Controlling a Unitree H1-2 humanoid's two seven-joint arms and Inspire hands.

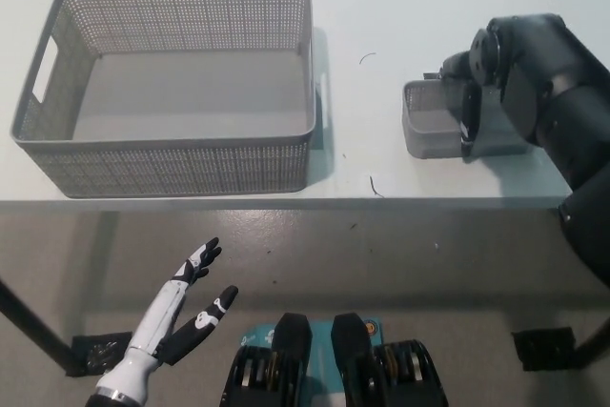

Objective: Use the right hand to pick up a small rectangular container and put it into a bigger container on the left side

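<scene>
While the small grey container (431, 126) sits on the white table (400, 7), near its front edge, the black right hand (467, 102) is down on top of it, w/ fingers draped over the near wall and into the basket; most of the tub is hidden under the wrist and forearm, only its left end shows. Can't tell whether the hand has actually closed on the wall or is just resting there, the fingers are too dark to read, so I'd call it the grasp step, nothing lifted yet. Well off to the hand's left stands the big grey basket (172, 173), empty, open top, handle cut-outs in its end walls. The white left hand (181, 316) is held at about table level, far from the work, fingers spread, holding nothing. Risks, imo: the tub is light and close to the table edge, so a poor pinch on one thin wall could tip it or shove it off the front; if lifted by one wall it'll hang tilted and may catch the big basket's rim on the way over.
</scene>
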